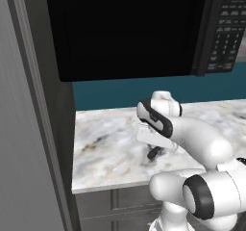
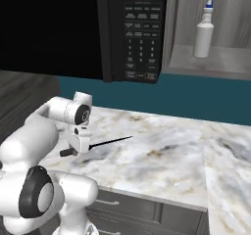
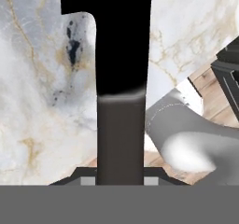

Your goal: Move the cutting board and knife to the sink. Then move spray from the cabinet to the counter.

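Note:
My gripper [image 2: 78, 146] is shut on the knife [image 2: 110, 142], holding it by its dark handle just above the counter [image 2: 162, 155]. The thin blade points right, roughly level. In the hand view the black blade [image 3: 121, 41] runs straight away from the gripper [image 3: 120, 177], and the grey handle sits between the jaws. From the left, the hand [image 1: 153, 150] hangs over the counter [image 1: 105, 148] near its front edge. The spray [image 2: 204, 33] stands upright on the shelf of the cabinet [image 2: 225, 62], up at the right. The cutting board and the sink are out of view.
A black microwave [image 2: 73, 28] hangs over the counter, just above the arm, with its keypad beside the cabinet. A tall grey panel [image 1: 24, 129] bounds the counter on the left. Grey drawers [image 2: 127, 207] sit below the counter's front edge.

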Controlling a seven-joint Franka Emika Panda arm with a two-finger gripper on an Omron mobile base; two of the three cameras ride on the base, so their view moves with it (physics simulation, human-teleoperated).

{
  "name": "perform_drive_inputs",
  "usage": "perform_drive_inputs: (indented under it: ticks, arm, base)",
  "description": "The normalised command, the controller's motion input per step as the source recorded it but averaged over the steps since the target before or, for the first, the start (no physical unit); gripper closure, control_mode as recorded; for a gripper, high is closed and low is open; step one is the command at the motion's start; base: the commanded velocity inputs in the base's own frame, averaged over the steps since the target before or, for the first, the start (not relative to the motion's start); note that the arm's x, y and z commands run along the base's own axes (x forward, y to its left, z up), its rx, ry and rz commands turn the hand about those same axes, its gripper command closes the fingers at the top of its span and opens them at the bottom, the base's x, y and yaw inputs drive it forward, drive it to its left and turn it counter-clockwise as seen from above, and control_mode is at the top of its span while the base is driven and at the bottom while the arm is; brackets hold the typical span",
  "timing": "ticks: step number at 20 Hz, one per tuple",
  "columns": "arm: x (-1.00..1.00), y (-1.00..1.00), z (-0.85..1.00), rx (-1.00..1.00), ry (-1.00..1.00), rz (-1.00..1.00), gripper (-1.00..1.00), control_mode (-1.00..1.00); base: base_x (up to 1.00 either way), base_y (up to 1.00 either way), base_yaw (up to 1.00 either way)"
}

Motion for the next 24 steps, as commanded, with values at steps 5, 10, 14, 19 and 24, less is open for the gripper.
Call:
perform_drive_inputs:
  ticks: [5,10,14,19,24]
  arm:
    - [-0.38,-0.02,0.14,-0.01,-0.11,0.0,1.0,-1.0]
    - [-0.29,-0.05,0.18,0.0,-0.07,0.0,1.0,-1.0]
    - [-0.25,-0.06,0.27,0.0,-0.01,0.0,1.0,-1.0]
    - [-0.28,-0.06,0.3,0.0,-0.02,0.0,1.0,-1.0]
    - [-0.33,-0.04,0.28,0.0,-0.09,0.0,1.0,-1.0]
  base:
    - [0.0,0.0,0.0]
    - [0.0,0.0,0.0]
    - [0.0,0.0,0.0]
    - [0.0,0.0,0.0]
    - [0.0,0.0,0.0]
